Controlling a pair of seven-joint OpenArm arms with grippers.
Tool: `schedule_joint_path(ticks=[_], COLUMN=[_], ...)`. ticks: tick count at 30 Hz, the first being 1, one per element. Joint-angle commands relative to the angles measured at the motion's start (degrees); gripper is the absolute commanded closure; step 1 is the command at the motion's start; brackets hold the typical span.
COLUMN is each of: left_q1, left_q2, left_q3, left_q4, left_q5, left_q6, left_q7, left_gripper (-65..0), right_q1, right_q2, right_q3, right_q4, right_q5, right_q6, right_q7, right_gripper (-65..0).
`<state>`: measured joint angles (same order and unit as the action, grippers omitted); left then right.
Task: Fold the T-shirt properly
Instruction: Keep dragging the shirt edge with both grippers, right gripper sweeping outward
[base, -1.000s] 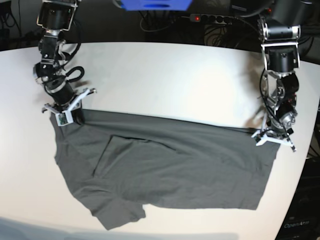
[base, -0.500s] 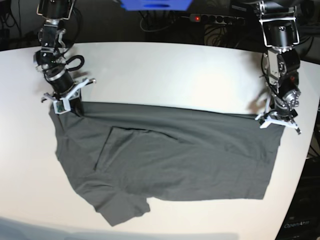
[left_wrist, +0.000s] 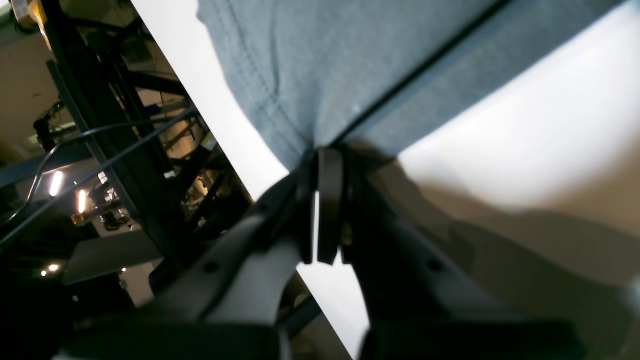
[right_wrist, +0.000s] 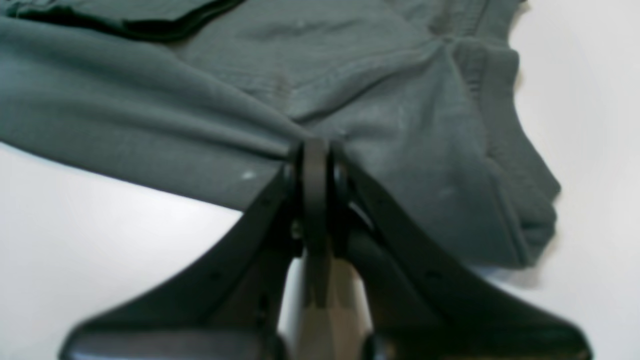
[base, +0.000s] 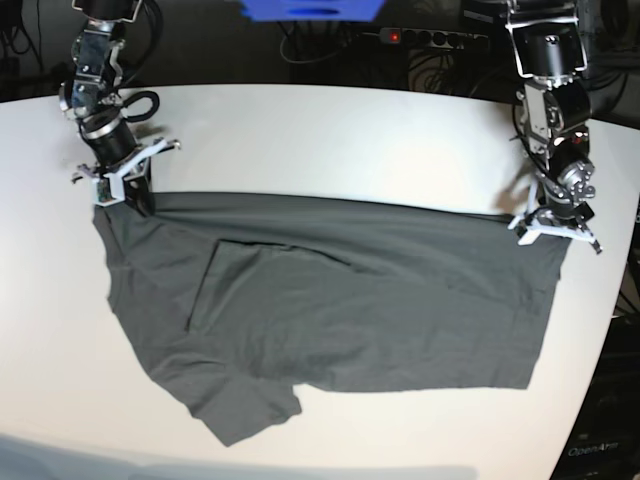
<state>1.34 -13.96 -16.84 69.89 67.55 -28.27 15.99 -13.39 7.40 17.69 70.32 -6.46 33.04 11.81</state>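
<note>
While the T-shirt (base: 330, 310) lies spread across the near half of the white table (base: 320, 140), both arms grip its far edge, one at each end. At the left of the base view, the right gripper (base: 125, 195) is pinched tight on the shirt's upper left corner, jaws pressed together with cloth bunched between them; the right wrist view shows the fabric (right_wrist: 350, 100) gathered into creases at the black fingertips (right_wrist: 315, 160), with a stitched hem running off to the right and bare white tabletop (right_wrist: 100, 215) on either side. From that corner the folded top edge runs nearly straight across the table. Below it, a sleeve (base: 245, 415) sticks out toward the near edge, and a doubled-over panel shows as a faint rectangle left of centre. Further right the cloth lies mostly flat, its lower hem ending short of the table's near rim. At the right end, the left gripper (base: 555, 228) is likewise clamped shut on the shirt's upper right corner; the left wrist view shows the grey cloth (left_wrist: 310, 65) drawn into the closed jaws just beside the table's edge. Behind the table the room is dark, with tangled cables, a power strip (base: 420, 37) showing a red light, and a blue object (base: 310, 9) at the top. Past the table's right edge stand dark metal frames (left_wrist: 100, 125) and small lit lamps (left_wrist: 55, 182).
</note>
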Motion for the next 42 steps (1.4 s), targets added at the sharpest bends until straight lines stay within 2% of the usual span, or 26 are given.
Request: schedule_joint_path(ticks=[1,14,19,21,32,39,42], left_q1=[1.7,3.0,3.1,3.2,5.4,5.4,5.4], left_q2=[0.5,4.6,6.7,7.7,10.8,10.8,10.7], left_q3=[0.2,0.5,0.5,0.5,0.7,0.7,0.7], left_q4=[-0.4,0.7,1.7,2.3,5.8,5.1,5.1], left_q5=[-1.7,-1.7,-1.6,-1.6,-1.5,-1.5,-1.5], left_q6=[-6.1,-6.1,-6.1,-6.1,-6.1,-6.1,-6.1], left_q7=[0.8,0.8,0.8,0.9,0.9,0.9,0.9], left_gripper=[-2.4,-2.4,-2.4,-2.4,-2.4,-2.4,-2.4], right_q1=[-1.3,-3.0,-2.6,-2.6,-3.8,-8.6,-10.0], right_q2=[0.8,1.7,1.6,1.6,1.5,-0.8,-2.7], right_q3=[1.2,3.4,8.3,10.1,12.6,13.0,13.1], right_q4=[-0.8,-0.5,-0.5,-0.5,1.9,12.9,16.8], right_q5=[-3.5,-3.5,-3.5,-3.5,-3.5,-3.6,-3.7], right_q6=[-1.7,-1.5,4.4,5.6,6.4,6.4,6.4], right_q7=[-7.3,-7.2,-7.6,-7.6,-7.2,-7.2,-7.2], right_gripper=[-0.4,-0.4,-0.4,-0.4,-0.4,-0.4,-0.4])
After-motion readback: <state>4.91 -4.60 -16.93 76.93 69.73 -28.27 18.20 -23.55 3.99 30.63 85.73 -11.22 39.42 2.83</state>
